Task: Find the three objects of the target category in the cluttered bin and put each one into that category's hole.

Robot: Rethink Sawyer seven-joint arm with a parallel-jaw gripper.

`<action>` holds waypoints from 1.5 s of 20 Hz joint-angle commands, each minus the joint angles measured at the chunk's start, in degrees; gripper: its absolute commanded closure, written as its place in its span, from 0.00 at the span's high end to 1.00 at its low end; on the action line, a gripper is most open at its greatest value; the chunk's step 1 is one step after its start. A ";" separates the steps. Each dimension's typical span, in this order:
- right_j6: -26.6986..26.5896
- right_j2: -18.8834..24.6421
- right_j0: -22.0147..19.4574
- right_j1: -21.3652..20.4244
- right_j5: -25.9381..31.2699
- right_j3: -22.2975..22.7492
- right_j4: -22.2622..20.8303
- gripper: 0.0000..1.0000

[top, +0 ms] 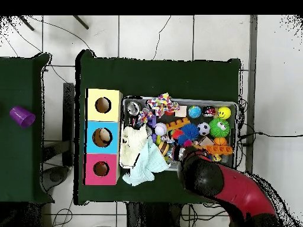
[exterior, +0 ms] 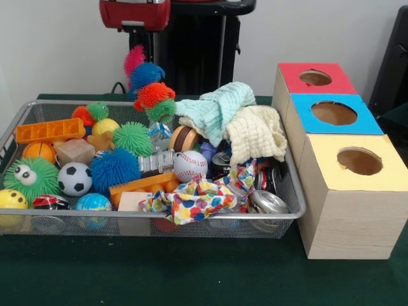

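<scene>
Overhead view: arm [top: 228,186] covers the cluttered bin's [top: 237,112] near rim; gripper grip state unreadable.

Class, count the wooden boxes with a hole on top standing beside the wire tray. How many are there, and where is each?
3, in a row beside the tray: the yellow-topped box nearest the camera, the blue-topped box in the middle, the red-topped box farthest.
</scene>
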 commanded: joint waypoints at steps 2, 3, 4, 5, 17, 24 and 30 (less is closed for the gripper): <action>-0.75 4.34 -1.14 3.30 1.86 -4.69 -4.09 0.00; -0.80 4.24 -0.89 3.68 2.07 -5.07 -4.54 0.00; -0.82 4.28 -0.96 4.26 1.91 -5.35 -4.86 0.00; -0.83 4.31 -1.03 4.85 1.76 -5.64 -5.18 0.00; 4.46 3.23 -0.87 2.71 -3.03 -0.30 -6.19 0.00; 5.19 2.68 0.25 2.06 -2.69 -0.67 -6.08 0.00; 5.39 1.82 1.53 2.14 -4.10 -0.32 -7.47 0.00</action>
